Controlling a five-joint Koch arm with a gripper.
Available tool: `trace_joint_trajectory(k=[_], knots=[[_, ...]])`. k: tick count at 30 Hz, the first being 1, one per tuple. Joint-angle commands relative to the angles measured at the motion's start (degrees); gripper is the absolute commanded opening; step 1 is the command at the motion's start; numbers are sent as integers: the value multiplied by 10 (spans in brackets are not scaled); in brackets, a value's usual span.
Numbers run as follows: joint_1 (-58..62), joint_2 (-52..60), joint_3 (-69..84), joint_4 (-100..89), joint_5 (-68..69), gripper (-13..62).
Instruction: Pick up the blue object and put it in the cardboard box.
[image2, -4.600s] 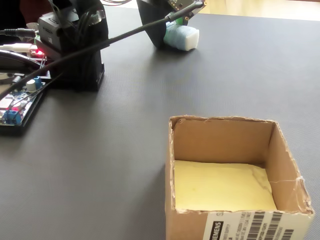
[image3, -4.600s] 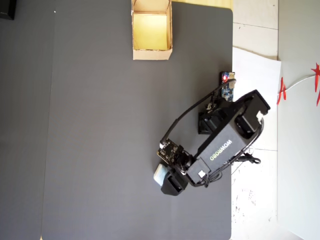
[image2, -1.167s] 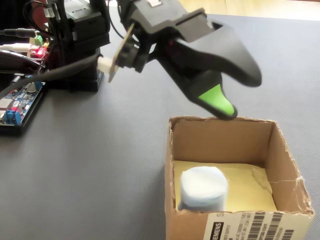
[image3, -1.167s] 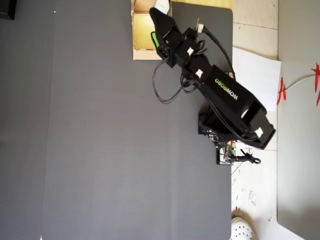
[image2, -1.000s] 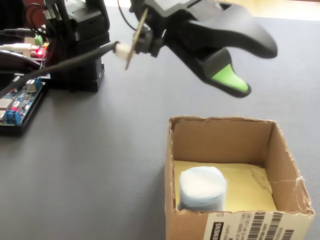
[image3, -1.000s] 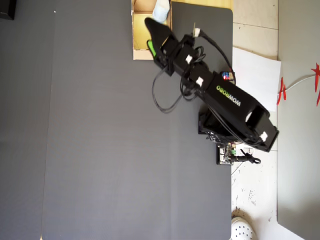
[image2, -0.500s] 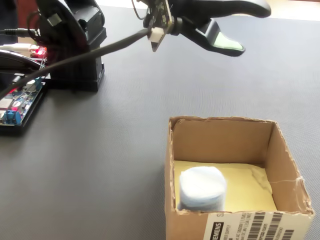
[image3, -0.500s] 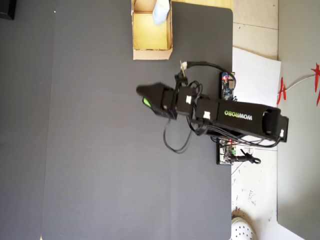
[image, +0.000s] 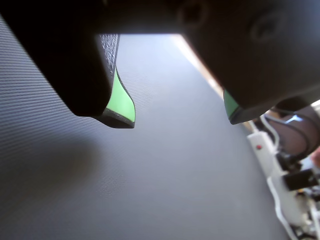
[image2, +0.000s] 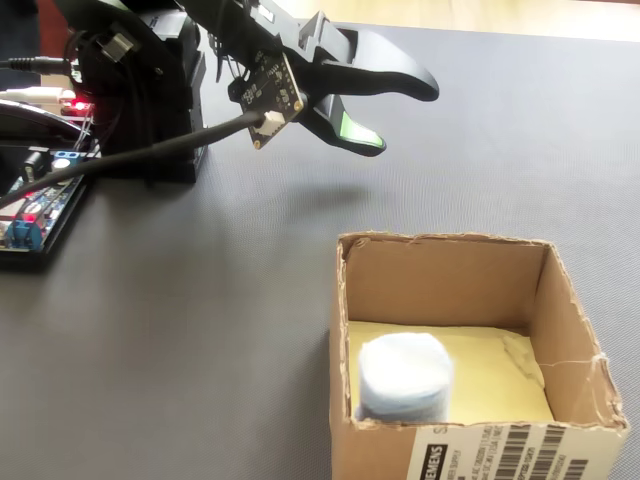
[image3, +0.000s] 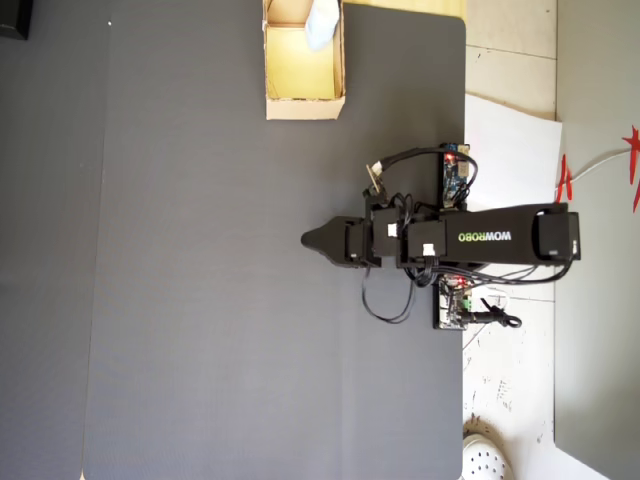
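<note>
The blue object (image2: 405, 378) is a pale roll standing in the near left corner of the cardboard box (image2: 440, 241). From above the blue object (image3: 322, 22) shows in one corner of the box (image3: 305, 108) at the mat's top edge. My gripper (image2: 405, 115) hovers over the mat beyond the box, well apart from it, open and empty. In the overhead view the gripper (image3: 305, 238) points left near the mat's middle. The wrist view shows the gripper (image: 177, 112) with green-padded fingertips (image: 121, 105) spread wide over bare mat.
The arm's black base (image2: 150, 90) and a circuit board with wires (image2: 30, 215) stand at the left of the fixed view. A white sheet (image3: 510, 140) lies beyond the mat's right edge (image3: 465, 200) in the overhead view. A white power strip (image: 275, 170) shows at right.
The arm has swung away from the box, back toward its base, and come down lower over the mat. The blue object stays in the box where it dropped.
</note>
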Motion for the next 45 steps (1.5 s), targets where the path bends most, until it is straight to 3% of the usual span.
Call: trace_joint_trajectory(k=[1,8,19,45], knots=[[0,52,-10,-39,5,351],[0,52,87,-39,5,349],[5,50,88,49,5,345],[8,50,88,50,0,346]])
